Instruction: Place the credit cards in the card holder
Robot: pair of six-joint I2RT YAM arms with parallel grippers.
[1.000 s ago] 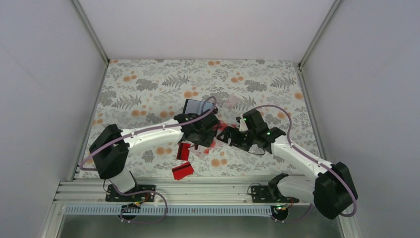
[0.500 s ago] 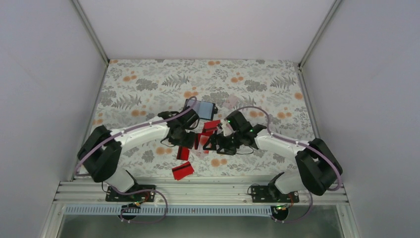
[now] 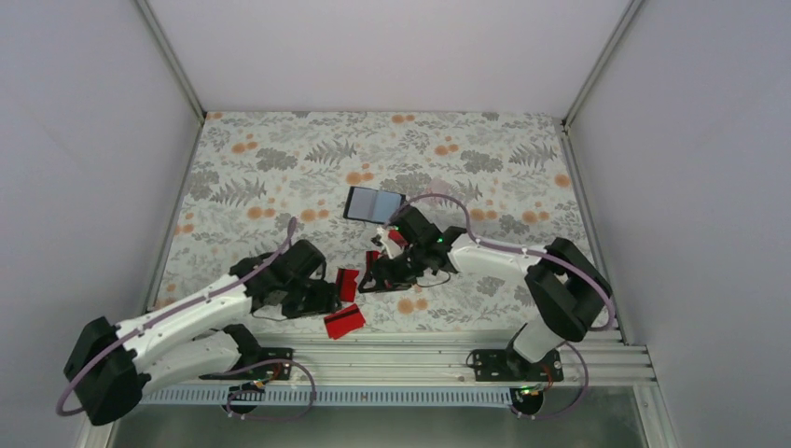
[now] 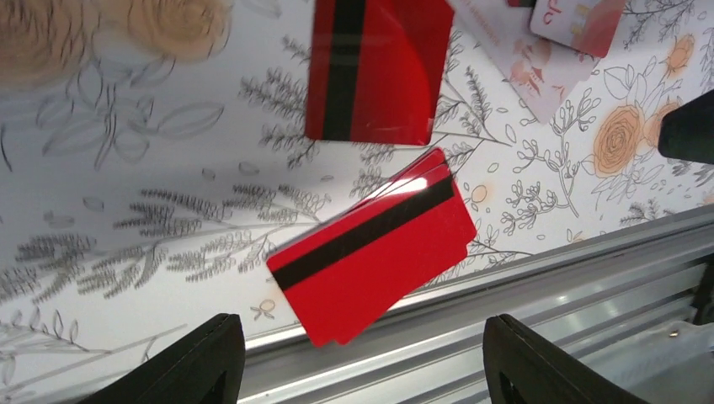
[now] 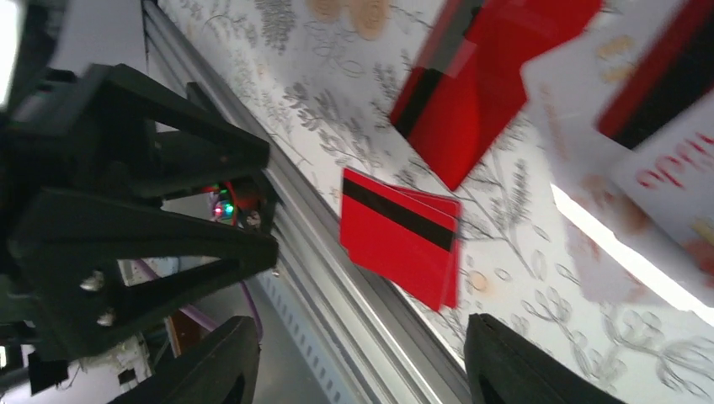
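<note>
The left hand and right hand are both released and empty, close together over credit cards at the near edge of the table, with the card holder well apart: risk of hands colliding or nudging cards overboard.

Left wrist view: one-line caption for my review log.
Open left end effector poised over a stack of red black-striped cards by the metal edge rail, another red card beyond.

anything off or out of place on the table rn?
Yes. A fanned stack of glossy red black-striped cards lies skewed at the near edge of the floral table, one corner seemingly over the aluminium rail. The black folding card holder sits open farther back, away from that stack. Nothing looks damaged.
</note>
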